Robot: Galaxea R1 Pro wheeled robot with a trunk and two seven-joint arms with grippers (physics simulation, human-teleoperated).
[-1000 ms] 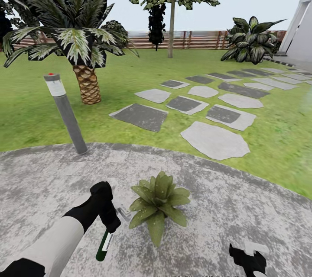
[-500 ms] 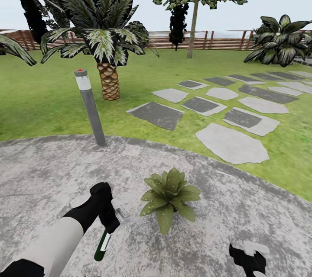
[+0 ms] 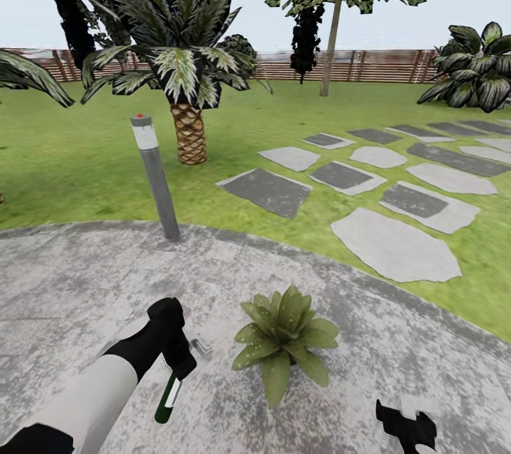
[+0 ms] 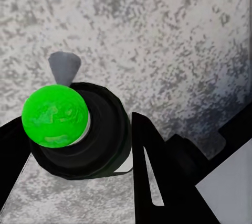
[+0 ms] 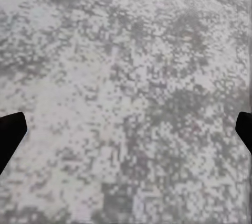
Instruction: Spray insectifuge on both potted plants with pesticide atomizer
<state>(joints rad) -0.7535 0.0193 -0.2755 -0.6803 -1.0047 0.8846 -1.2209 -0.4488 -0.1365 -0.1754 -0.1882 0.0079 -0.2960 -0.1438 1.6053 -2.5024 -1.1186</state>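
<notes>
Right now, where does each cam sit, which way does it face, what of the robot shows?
Head: on the head, looking forward and down over patio, potted plant and lawn; left arm holds the pesticide atomizer, right gripper low.
Left wrist: along the left gripper, down at the patio; black fingers flank the atomizer's green end.
Right wrist: down at bare patio; dark fingertips at both edges.
Shared: the atomizer, head and left wrist.

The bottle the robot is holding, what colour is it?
Dark green with a white band, clearest in the head view.
</notes>
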